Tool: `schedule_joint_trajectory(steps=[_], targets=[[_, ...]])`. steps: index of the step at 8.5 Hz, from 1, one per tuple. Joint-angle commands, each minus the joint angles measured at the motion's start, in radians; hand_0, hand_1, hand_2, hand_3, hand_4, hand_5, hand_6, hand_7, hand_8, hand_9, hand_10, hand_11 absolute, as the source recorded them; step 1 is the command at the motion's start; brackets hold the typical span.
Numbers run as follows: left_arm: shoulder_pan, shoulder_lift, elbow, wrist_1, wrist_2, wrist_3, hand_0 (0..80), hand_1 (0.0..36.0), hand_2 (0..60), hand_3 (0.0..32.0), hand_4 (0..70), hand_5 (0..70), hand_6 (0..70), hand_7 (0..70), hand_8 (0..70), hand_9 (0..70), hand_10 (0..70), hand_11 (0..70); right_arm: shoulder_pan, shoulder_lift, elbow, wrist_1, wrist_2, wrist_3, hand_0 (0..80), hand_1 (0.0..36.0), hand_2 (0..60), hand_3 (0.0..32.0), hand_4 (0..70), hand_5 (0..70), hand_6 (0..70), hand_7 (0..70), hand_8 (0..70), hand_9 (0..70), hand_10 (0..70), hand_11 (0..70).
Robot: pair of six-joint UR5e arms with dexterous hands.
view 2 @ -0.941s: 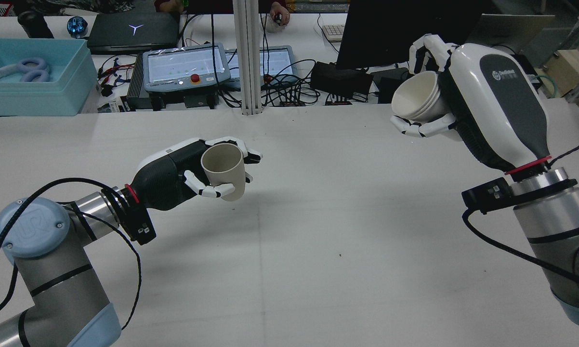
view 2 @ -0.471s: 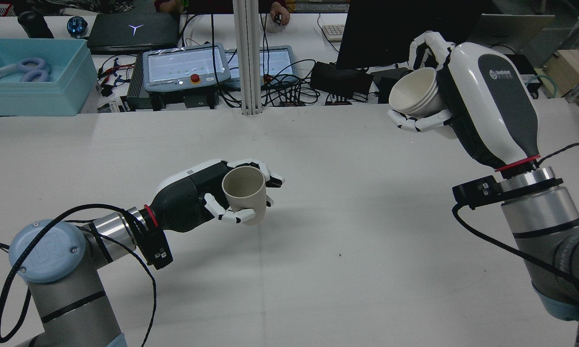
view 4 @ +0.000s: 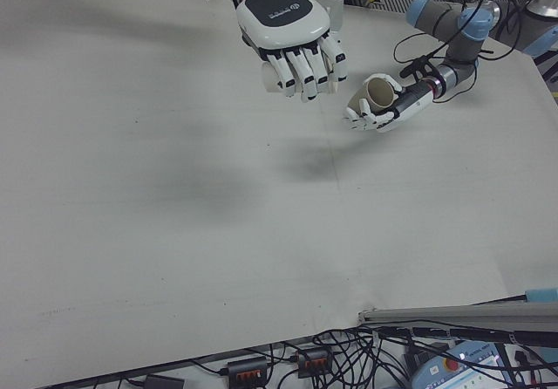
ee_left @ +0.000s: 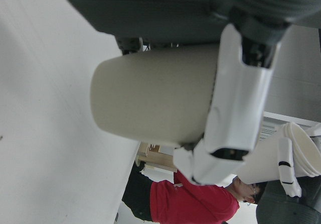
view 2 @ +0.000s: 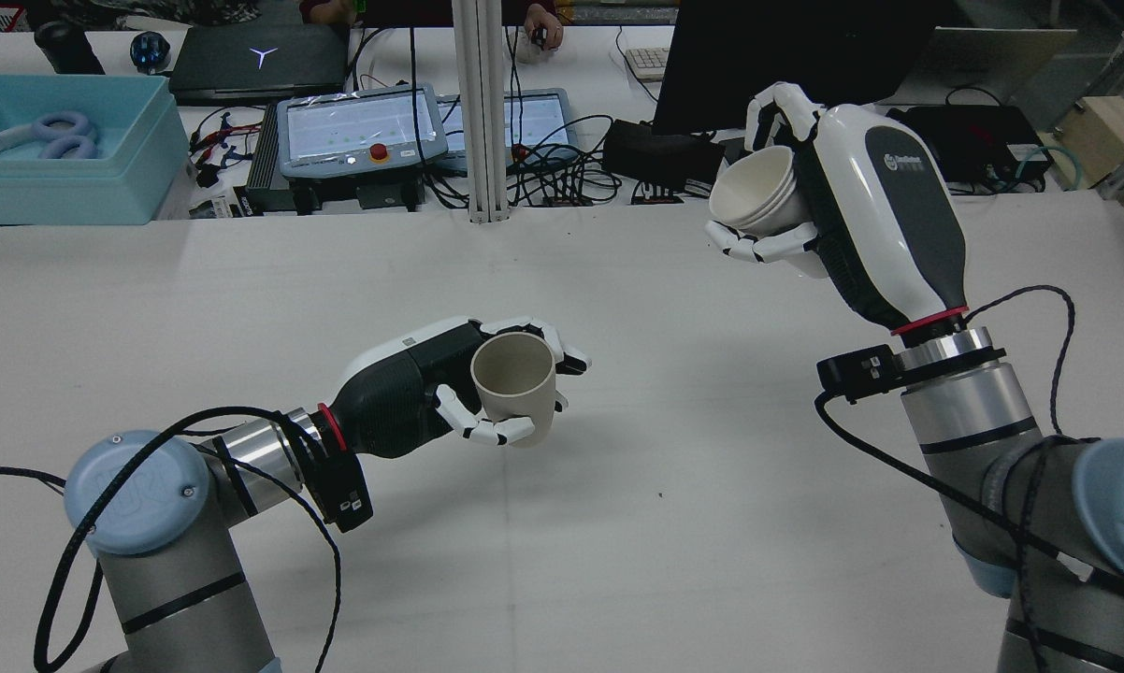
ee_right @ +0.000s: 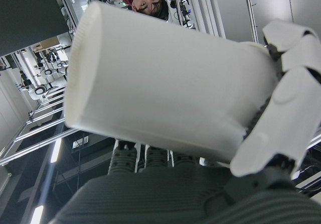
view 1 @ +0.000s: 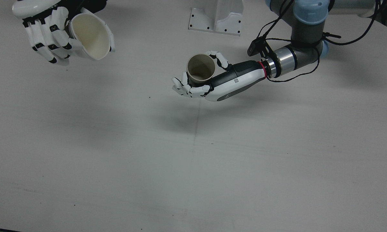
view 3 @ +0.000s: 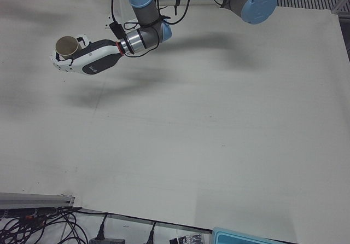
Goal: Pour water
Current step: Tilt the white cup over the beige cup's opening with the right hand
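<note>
A: Since the left hand (view 2: 431, 388) wraps its fingers around the beige cup (view 2: 515, 385) with the mouth facing up and only slightly tipped, I read that cup as the receiver. It hangs above the table (view 2: 674, 523), left of centre in the rear view, not resting on anything.

B: And the right hand (view 2: 810, 220)? It sits in the upper right of that frame, much higher.

A: Its fingers are curled around a white paper cup (view 2: 754, 201), which looks like more than one nested together. The mouth leans over toward the middle of the table, so I judge this to be the pouring cup, held high so it can tip above the other one.

B: They are well apart, though. In the front view the white cup (view 1: 90, 35) is in the upper left corner and the beige one (view 1: 200, 68) near top centre.

A: Right, so no pour seems possible from here until the mouths line up.

B: Is there water in either?

A: I cannot tell. The beige cup's inside looks bare in the front view, and the white cup's bottom is in shadow. The right hand's palm side is visible in the rear view.
</note>
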Motion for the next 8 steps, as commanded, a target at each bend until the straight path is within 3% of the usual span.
schedule_joint_trajectory(steps=[1, 3, 5, 8], targets=[[0.055, -0.108, 0.075, 0.012, -0.002, 0.015, 79.5, 36.0, 60.0, 0.0, 21.0, 70.0, 29.6, 27.6, 20.3, 23.4, 21.9, 35.6, -0.019, 0.018, -0.047, 0.001, -0.013, 0.051, 48.8, 15.8, 32.0, 0.0, 10.9, 70.0, 51.9, 69.2, 36.8, 49.2, 43.9, 62.9], [0.072, -0.153, 0.133, 0.006, -0.002, 0.015, 76.4, 36.0, 60.0, 0.0, 20.9, 70.0, 29.6, 27.3, 20.6, 23.6, 22.1, 35.7, -0.062, 0.018, -0.026, -0.027, -0.020, 0.021, 49.7, 17.5, 34.3, 0.0, 10.9, 70.0, 51.5, 69.8, 35.9, 48.4, 42.1, 60.3], [0.092, -0.160, 0.163, -0.009, -0.014, 0.021, 76.6, 36.0, 60.0, 0.0, 21.1, 70.0, 30.1, 27.7, 20.9, 24.1, 22.4, 36.1, -0.074, 0.015, 0.050, -0.045, -0.060, -0.176, 49.6, 18.7, 37.2, 0.0, 10.2, 70.0, 49.7, 68.2, 33.9, 47.8, 40.9, 58.7], [0.097, -0.169, 0.202, -0.037, -0.031, 0.019, 76.8, 36.0, 60.0, 0.0, 21.8, 70.0, 31.2, 28.4, 21.7, 24.9, 22.5, 36.3, -0.064, 0.011, 0.126, -0.145, -0.065, -0.208, 49.6, 19.4, 39.0, 0.0, 9.6, 70.0, 48.7, 66.5, 33.4, 47.1, 40.4, 57.9]])
